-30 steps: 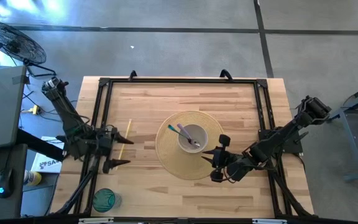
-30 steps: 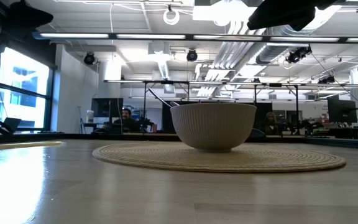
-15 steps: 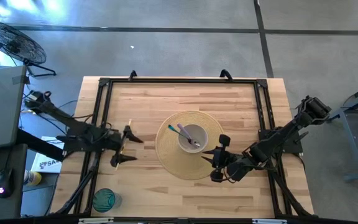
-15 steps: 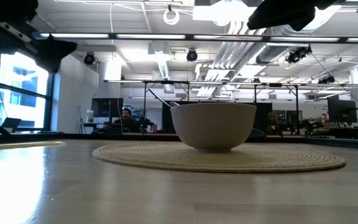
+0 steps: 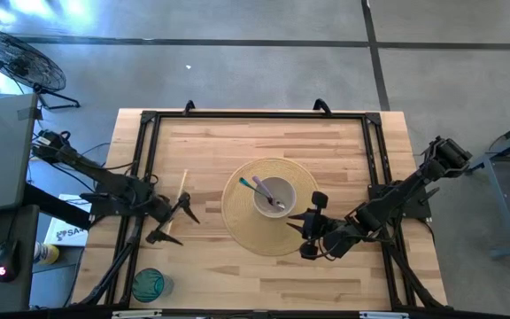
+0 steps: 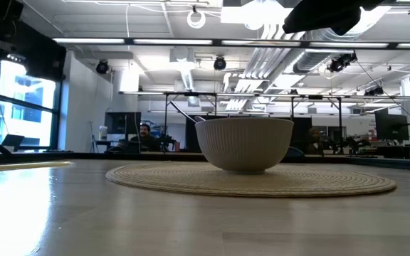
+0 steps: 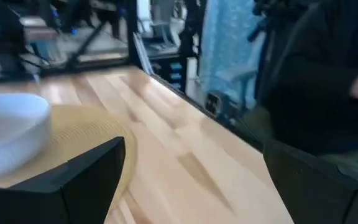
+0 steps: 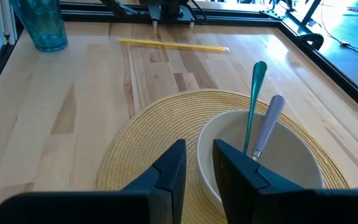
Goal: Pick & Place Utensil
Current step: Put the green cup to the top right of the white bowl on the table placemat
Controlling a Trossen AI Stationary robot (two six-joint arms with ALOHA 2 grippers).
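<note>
With our left gripper (image 5: 173, 221) jaws wide and empty by the yellow utensil (image 5: 179, 200) at nine o'clock, a skewed descent could knock it away.

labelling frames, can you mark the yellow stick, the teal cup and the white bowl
yellow stick (image 8: 173, 45): right wrist view, middle of its length
teal cup (image 5: 148, 285): high view, centre of its mouth
white bowl (image 6: 245, 145): low view, outer wall

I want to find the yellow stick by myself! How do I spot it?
Start at the round woven mat with the white bowl. Look across the wood toward the left pincer; the yellow stick lies flat there. It's thin, straight and alone on the table, unlike the two utensils inside the bowl.
</note>
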